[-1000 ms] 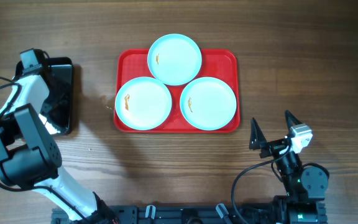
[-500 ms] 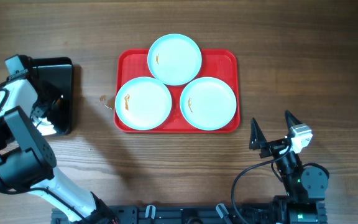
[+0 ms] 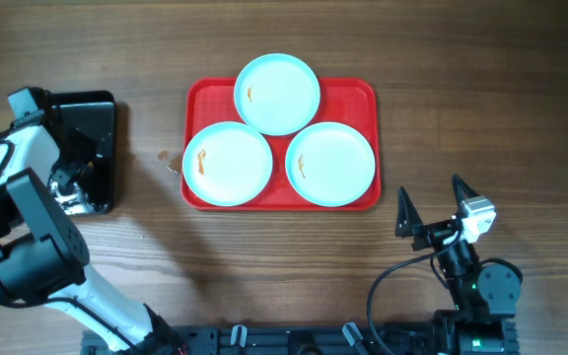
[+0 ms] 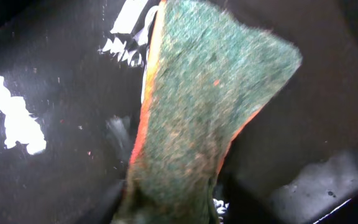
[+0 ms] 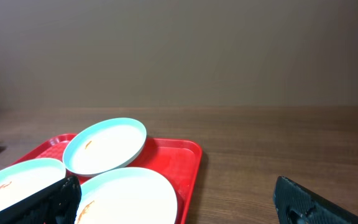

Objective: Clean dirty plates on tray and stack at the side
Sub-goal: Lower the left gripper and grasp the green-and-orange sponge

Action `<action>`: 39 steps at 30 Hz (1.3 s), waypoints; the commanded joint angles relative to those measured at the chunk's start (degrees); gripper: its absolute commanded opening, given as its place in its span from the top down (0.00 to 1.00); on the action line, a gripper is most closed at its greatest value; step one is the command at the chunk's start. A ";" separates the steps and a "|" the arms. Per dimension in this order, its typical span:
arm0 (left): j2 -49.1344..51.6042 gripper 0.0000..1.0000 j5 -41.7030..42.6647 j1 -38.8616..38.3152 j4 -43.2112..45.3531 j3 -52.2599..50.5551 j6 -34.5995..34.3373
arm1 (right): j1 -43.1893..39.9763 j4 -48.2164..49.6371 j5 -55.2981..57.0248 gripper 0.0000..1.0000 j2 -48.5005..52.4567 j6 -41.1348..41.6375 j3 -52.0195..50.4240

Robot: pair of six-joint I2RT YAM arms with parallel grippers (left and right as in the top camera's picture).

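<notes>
The left gripper [image 3: 70, 180] hangs over the glossy black tray [image 3: 102, 123] at the left edge of the overhead frame, its jaws about half closed on the near end of a scouring sponge [image 4: 204, 118]. In the left wrist view, the sponge's green face and orange edge run lengthwise away from the fingers, towards the top of the frame. From there the work lies to the right: the red tray [image 3: 358, 94] sits in the upper centre and holds all three turquoise plates. The lower-left plate [image 3: 227, 163] is nearest the sponge, the top plate [image 3: 277, 94] overhangs the far rim, and the lower-right plate [image 3: 330, 163] is just beside the other two. Each shows a small orange-brown smear near its left side. The right gripper [image 3: 430, 199] waits at lower right, fingers spread wide and holding nothing, closest to the lower-right plate. No plate is stacked beside the tray yet.
</notes>
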 commanded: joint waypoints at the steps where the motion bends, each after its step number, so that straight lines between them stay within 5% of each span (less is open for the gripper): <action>1: 0.85 0.21 0.02 0.17 1.77 0.70 0.15 | -0.22 0.28 0.74 0.00 0.09 0.66 -0.09; 3: 0.85 0.13 0.02 0.17 3.08 0.70 0.17 | -0.22 0.28 0.74 0.00 0.09 0.66 -0.09; 6: 0.85 0.16 0.02 0.17 4.68 0.70 0.17 | -0.22 0.28 0.76 0.00 0.09 0.66 -0.09; 9: 0.90 0.43 0.02 0.17 5.66 0.70 0.17 | -0.22 0.28 0.76 0.00 0.09 0.68 -0.09; 12: 0.96 0.92 -0.94 0.17 5.68 0.70 0.17 | -0.22 0.31 0.76 0.00 0.09 0.66 -0.09; 18: 0.96 0.96 -3.02 0.17 5.07 0.66 1.70 | -0.22 0.28 0.76 0.00 0.09 0.66 -0.09; 19: 0.96 0.86 -2.99 0.17 5.09 0.66 1.68 | -0.22 0.28 0.76 0.00 0.09 0.68 -0.09; 20: 0.96 0.63 -2.99 0.17 5.18 0.66 1.68 | -0.22 0.28 0.76 0.00 0.09 0.66 -0.09; 21: 0.96 0.20 -2.99 0.17 5.46 0.66 1.68 | -0.22 0.28 0.76 0.00 0.09 0.66 -0.09; 22: 0.96 0.00 -2.99 0.17 5.84 0.66 1.68 | -0.22 0.31 0.74 0.00 0.09 0.66 -0.09; 39: 3.04 0.02 -3.69 0.17 15.41 0.66 4.20 | -0.22 0.28 0.76 0.00 0.09 0.66 -0.09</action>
